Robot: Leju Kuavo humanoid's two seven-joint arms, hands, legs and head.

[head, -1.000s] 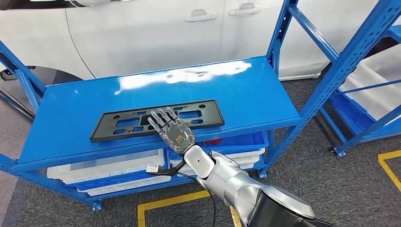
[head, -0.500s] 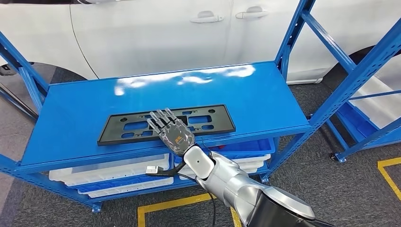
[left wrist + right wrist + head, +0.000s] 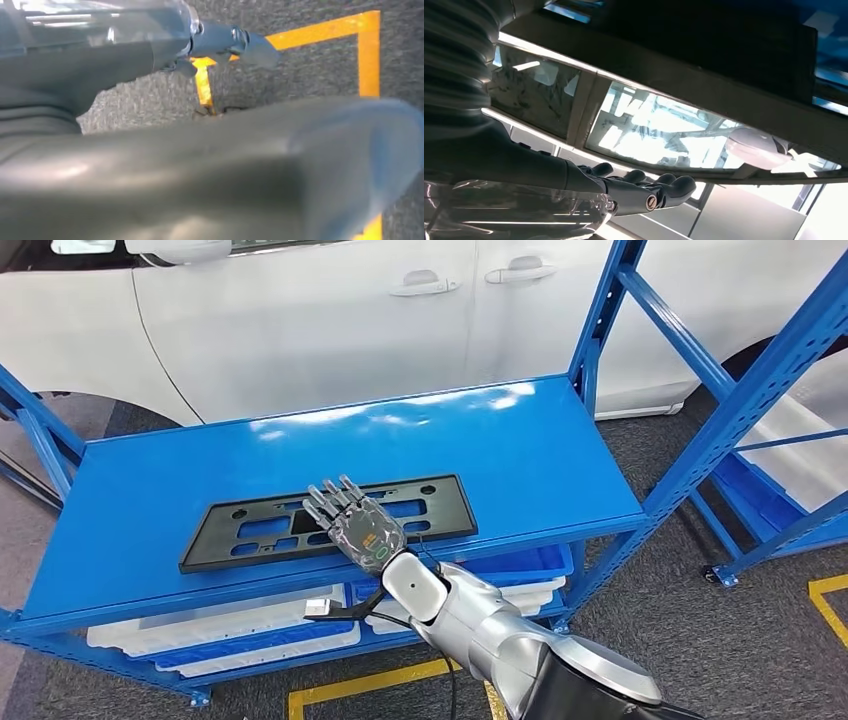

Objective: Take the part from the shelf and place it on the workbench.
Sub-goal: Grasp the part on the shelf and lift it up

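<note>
— Firstly, the part?
— Flat black plastic frame (image 3: 330, 520), long, with cut-outs, lay on the glossy blue metal workbench (image 3: 520, 440) near its front edge.
— Right hand (image 3: 355, 525)?
— Palm down on the part's middle, fingers extended, gripping nothing.
— Containers?
— White and blue trays (image 3: 230, 625) beneath; contents indiscernible.
— Left hand?
— Open, holding nothing.

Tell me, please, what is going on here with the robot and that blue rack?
The right robot hand lies with fingers spread over the near edge of a flat black part on the blue shelf. The part rests flat on the shelf, not yet lifted. A white car stands behind.
</note>
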